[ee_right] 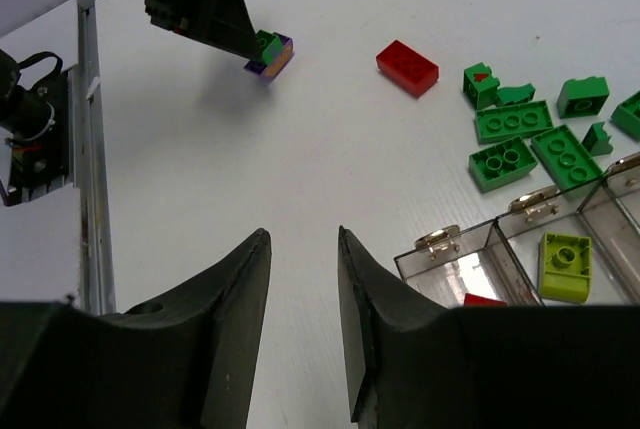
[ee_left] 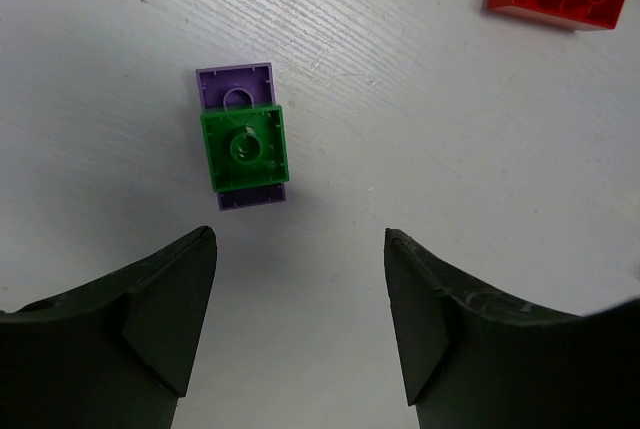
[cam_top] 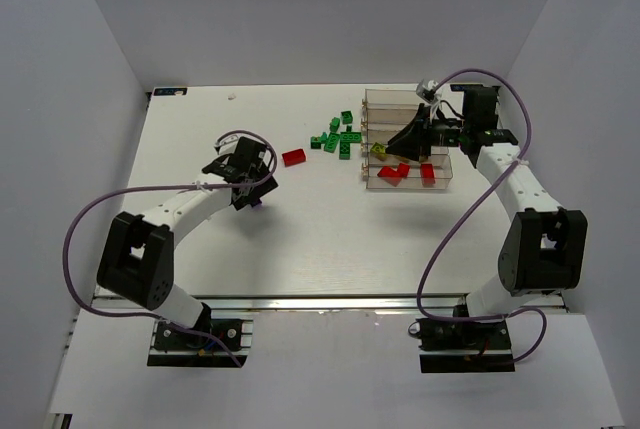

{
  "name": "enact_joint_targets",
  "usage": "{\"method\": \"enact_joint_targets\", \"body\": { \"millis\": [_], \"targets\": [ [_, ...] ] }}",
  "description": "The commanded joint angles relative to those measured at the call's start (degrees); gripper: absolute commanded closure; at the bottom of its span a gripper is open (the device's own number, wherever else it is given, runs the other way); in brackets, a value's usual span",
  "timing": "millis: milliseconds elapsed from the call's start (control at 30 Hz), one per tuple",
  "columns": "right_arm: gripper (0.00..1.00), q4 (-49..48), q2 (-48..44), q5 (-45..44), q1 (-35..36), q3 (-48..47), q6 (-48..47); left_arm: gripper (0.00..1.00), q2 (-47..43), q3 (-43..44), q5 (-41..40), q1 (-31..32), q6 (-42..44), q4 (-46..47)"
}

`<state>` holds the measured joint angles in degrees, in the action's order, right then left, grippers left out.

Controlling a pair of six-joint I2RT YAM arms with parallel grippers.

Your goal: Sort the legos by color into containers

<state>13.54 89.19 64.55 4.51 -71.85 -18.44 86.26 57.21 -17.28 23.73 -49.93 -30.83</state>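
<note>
Far left, the left tool [ee_left: 300, 241] hangs low over the surface [cam_top: 330, 239], jaws spread wide and empty, with a green brick [ee_left: 243, 146] sitting on top of a purple brick [ee_left: 237, 84] just beyond its tips. That pair is two colours in one lump, and whether they are clipped together or merely stacked, I can't tell. Moving right, a lone red brick [cam_top: 294, 157] lies out on its own, unsorted. Next, a cluster of green bricks [cam_top: 338, 137] is scattered just left of the containers [cam_top: 392, 101], none of them binned. Now the containers themselves: red bricks [cam_top: 400, 173] already lie in the nearest bin, and a yellow-green brick [ee_right: 565, 264] sits in the next one along, so by my reckoning the job is partway done, with the greens, the stray red and the purple to go. Over the block, the right tool [ee_right: 300, 239] hovers with its jaws only a narrow gap apart and nothing between them. Trouble spots: from above, the right arm covers the middle bins, the right wrist view cuts the bins off at its edge, so a full count inside is impossible, and I see no purple in any bin.
</note>
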Motion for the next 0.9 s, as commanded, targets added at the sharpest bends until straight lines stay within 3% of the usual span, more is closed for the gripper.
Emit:
{"method": "enact_joint_targets", "body": {
  "millis": [0, 433, 867],
  "targets": [
    [0.61, -1.6, -1.7, 2.2, -0.5, 1.4, 0.0, 0.22, 1.4, 3.3, -1.2, -0.3, 1.4, -2.1],
    [0.59, -1.1, -0.9, 1.7, -0.5, 1.0, 1.5, 0.21, 10.3, 8.7, -4.6, -1.0, 5.2, -4.6],
    [0.58, 0.3, -1.2, 0.7, -0.7, -0.2, 0.9, 0.31, 14.5, 10.7, -6.5, -2.1, 6.6, -4.6]
  ]
}}
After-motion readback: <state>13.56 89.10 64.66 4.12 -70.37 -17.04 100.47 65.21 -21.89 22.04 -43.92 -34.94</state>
